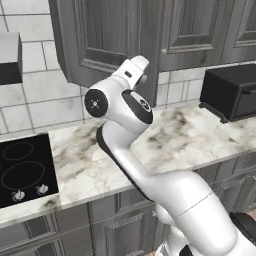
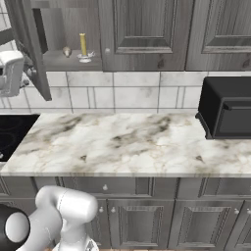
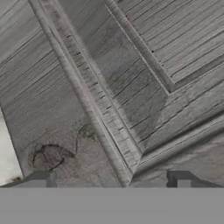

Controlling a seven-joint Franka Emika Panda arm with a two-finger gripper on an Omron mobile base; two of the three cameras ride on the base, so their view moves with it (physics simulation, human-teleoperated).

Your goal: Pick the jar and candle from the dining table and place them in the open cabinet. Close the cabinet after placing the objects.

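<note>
The candle (image 2: 83, 46) stood on the inner shelf of the cabinet (image 2: 63, 29), and the small rounded thing beside it (image 2: 66, 51) was too small to be called the jar with any certainty. So the placing looked finished, and the step in hand seemed to be shutting the cabinet door (image 1: 107, 40), which still hung wide open over the marble worktop (image 1: 165, 145).

The end effector (image 3: 114, 177) was right up against the door's panelled face, its fingers apart with nothing between them. To do this well, I thought it should keep flat contact on the panel away from the hinge and follow the door's arc, pushing steadily rather than jabbing, so the door would not bounce back.

From the left base view, the arm reached up to the door, but the door's face hid the shelf. The right base view looked past the door's edge into the cabinet. The hand view gave only wood grain and moulding, close up.
</note>
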